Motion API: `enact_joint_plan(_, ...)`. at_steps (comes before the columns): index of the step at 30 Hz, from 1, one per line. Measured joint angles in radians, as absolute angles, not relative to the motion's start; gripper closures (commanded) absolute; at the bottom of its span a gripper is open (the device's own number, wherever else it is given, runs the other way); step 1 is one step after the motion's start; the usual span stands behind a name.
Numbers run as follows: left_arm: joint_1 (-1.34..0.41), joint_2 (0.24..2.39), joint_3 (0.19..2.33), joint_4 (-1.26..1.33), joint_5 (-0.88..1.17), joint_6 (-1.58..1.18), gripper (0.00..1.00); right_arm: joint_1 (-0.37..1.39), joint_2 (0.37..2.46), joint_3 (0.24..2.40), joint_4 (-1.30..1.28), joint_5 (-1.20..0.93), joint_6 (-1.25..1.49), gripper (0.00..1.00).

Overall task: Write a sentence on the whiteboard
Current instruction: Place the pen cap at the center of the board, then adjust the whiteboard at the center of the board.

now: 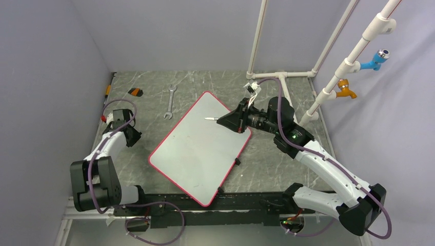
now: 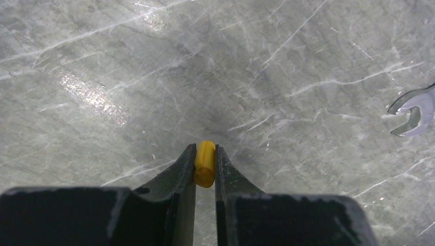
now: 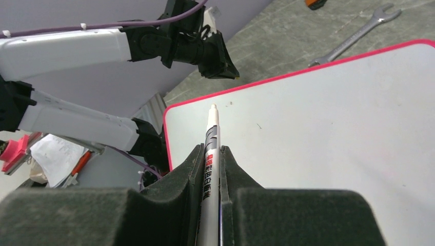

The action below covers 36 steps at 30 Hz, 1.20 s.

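Observation:
The whiteboard, white with a red rim and black clips, lies tilted on the grey table; it also shows in the right wrist view. Its face is blank; no sentence shows on it. My right gripper is shut on a white marker, which it holds over the board's far right part with its tip pointing left. My left gripper hangs over the bare table left of the board. It is shut on a small yellow marker cap.
A silver wrench lies left of the board's far corner; its open end shows in the left wrist view. A small orange-and-black object sits at far left. A white pipe frame stands at the back right.

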State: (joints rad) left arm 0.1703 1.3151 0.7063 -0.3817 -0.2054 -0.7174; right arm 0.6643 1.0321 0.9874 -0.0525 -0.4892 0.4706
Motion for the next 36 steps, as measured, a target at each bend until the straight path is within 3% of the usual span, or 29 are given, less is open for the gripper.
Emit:
enact_joint_plan(4,0.18,1.325,0.684,-0.356,-0.196,-0.728,0.62,0.664,1.032,0.983,-0.072,-0.477,0.461,1.0)
enact_joint_plan(11,0.187,1.325,0.665,-0.331,-0.183,-0.737,0.44,0.664,1.032,0.97,-0.086,-0.462,0.445,1.0)
enact_joint_plan(17,0.187,1.283,0.656,-0.339,-0.189,-0.749,0.14,0.664,1.027,0.968,-0.104,-0.45,0.435,1.0)
enact_joint_plan(20,0.187,1.213,0.656,-0.365,-0.206,-0.751,0.04,0.664,1.02,0.967,-0.116,-0.444,0.428,1.0)
enact_joint_plan(30,0.191,0.971,0.806,-0.502,-0.241,-0.681,0.01,0.664,1.012,0.953,-0.127,-0.433,0.414,1.0)
enact_joint_plan(36,0.193,0.892,0.899,-0.504,-0.116,-0.493,0.02,0.664,1.008,0.952,-0.128,-0.428,0.406,1.0)
